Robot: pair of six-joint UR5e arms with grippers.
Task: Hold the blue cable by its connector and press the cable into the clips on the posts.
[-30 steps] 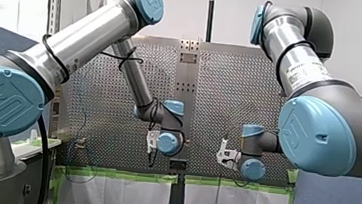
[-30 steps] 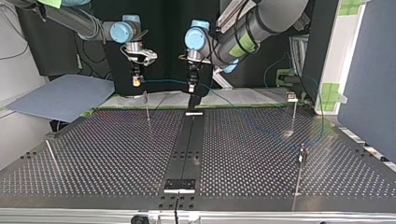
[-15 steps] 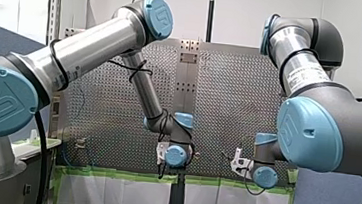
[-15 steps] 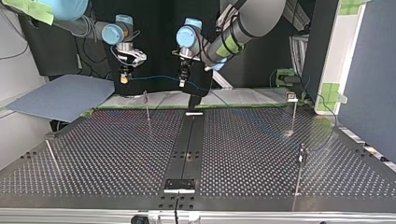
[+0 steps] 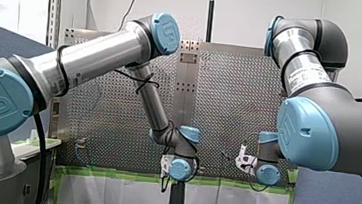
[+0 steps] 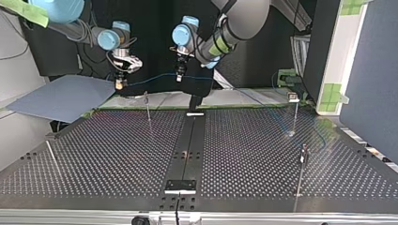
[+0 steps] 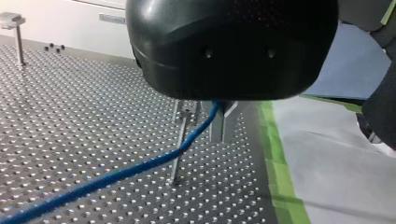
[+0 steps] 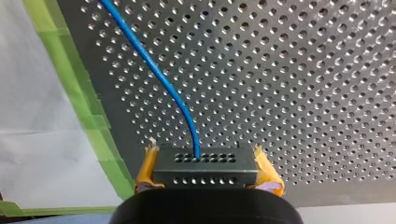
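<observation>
Blue cable (image 8: 163,79), connector (image 8: 204,158) clamped in right pincer (image 8: 205,167), left pincer (image 6: 178,78) grip unclear, clip post (image 7: 176,156) behind cable

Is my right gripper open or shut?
Shut: the right gripper clamps the connector between its yellow fingers.

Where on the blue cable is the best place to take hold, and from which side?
At the dark connector on its end, not the thin blue cable. Come from behind, opposite the face where the cable exits, and pinch its two short sides, as my right claw does with its yellow pads. The block looks rigid and flat-sided; the cable runs free ahead.
</observation>
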